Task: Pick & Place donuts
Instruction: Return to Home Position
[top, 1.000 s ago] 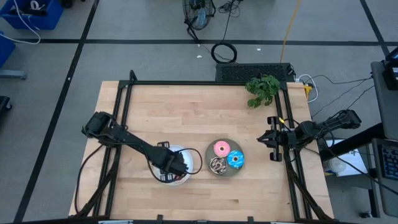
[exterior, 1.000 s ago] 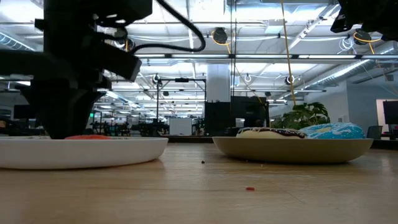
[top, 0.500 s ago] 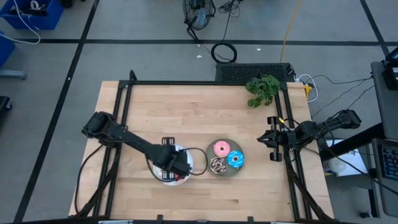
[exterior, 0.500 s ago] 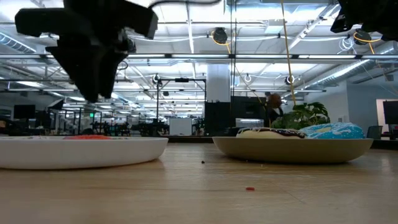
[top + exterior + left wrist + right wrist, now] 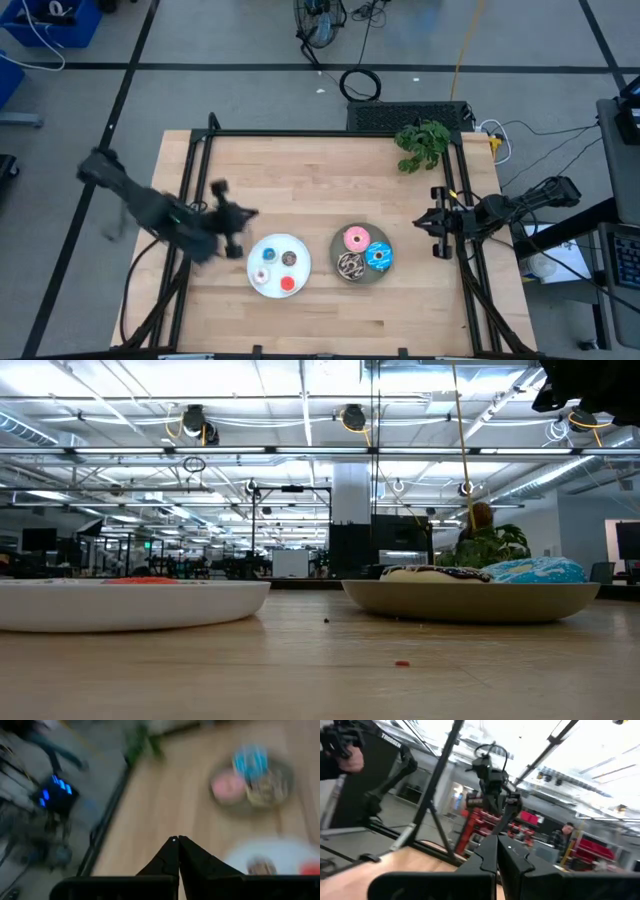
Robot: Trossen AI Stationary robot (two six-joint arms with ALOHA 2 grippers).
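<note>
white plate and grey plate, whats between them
Only bare wood between the white plate and the grey plate in the high view; the low view adds one tiny dark speck there.

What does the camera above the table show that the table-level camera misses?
Only the high view shows where the arms sit: left arm at the left edge of the table, right arm at the right; also the pink donut and the blue mini donut, brown mini donut and white mini donut. Only the low view shows the ceiling lights and a red speck on the wood. Both show the white plate, red mini donut, grey plate, large blue donut, sprinkled donut and plant.
</note>
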